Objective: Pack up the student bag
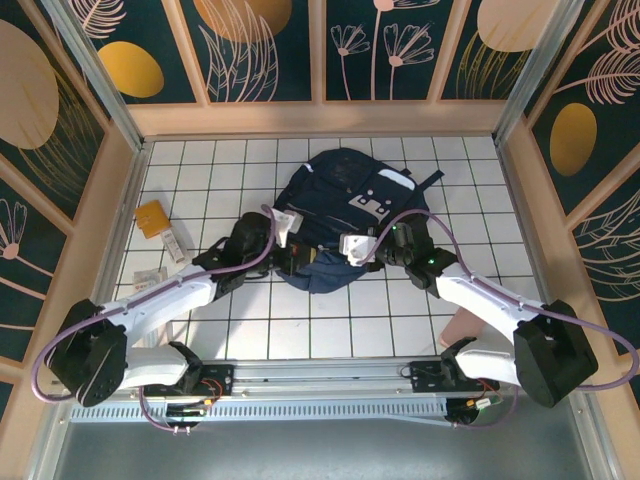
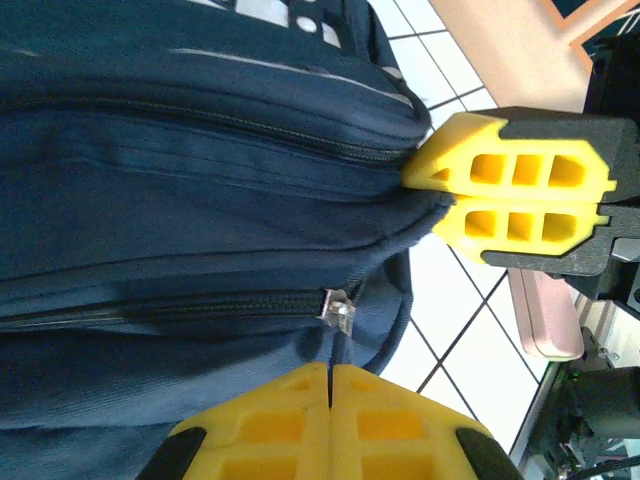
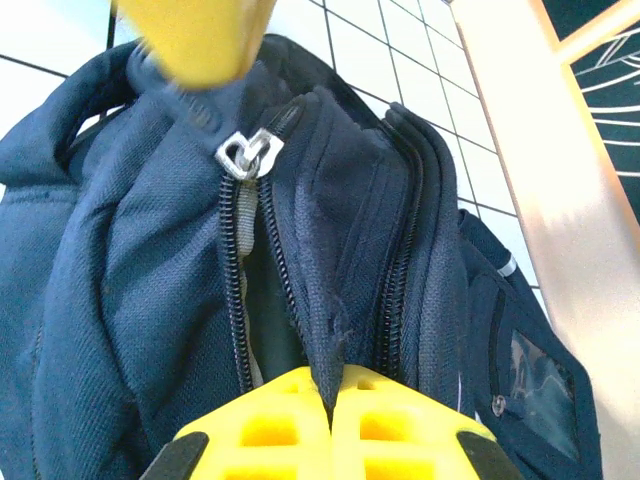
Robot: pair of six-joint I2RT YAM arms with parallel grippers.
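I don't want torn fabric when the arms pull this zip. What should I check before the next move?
1. right gripper pinching a fold of the student bag beside the zip: ok.
2. left gripper shut on the zipper pull: ok.
3. slider free of snagged fabric: cannot tell.
4. Opening wide enough for packing: not ok, only a narrow gap.
5. orange packet inside the bag: not ok, it lies on the table.

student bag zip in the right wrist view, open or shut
Partly open: on the student bag the zip teeth below the slider stand apart; the right hand pinches fabric beside them.
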